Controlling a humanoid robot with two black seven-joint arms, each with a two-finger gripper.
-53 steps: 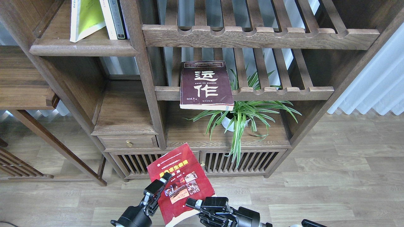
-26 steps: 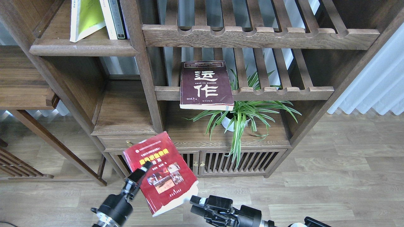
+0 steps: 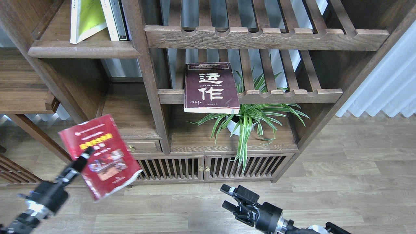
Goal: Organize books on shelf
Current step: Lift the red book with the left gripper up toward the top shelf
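— Left gripper (image 3: 85,155)?
— Clamped on the red book (image 3: 100,156) at its left edge. Held in the air, tilted, cover up, blurred. Low on the left, in front of the cabinet's drawer (image 3: 143,146), above the floor (image 3: 341,182).

— Right gripper (image 3: 227,197)?
— Fingers apart, holding nothing. Low at centre right, over the floor, well apart from the red book.

— Maroon book (image 3: 211,87)?
— Lying flat, cover up, on the lower slatted rack (image 3: 292,96), at its left end. Front edge sticking out past the notched rail. Just above the plant (image 3: 250,120).

— Plant?
— In a white pot, on the board under that rack, leaves drooping over the front edge and down before the slatted doors (image 3: 250,167).

— Yellow-green book (image 3: 87,19)?
— On the shelf (image 3: 84,51), top left. Leaning, its top cut off by the frame's edge. Touching a thin white book (image 3: 109,19) to its right, with a dark-spined book (image 3: 118,19) just beside that, against the post (image 3: 146,74).

— Upper rack (image 3: 266,37)?
— Slatted too, with a notched rail, right of the shelf.
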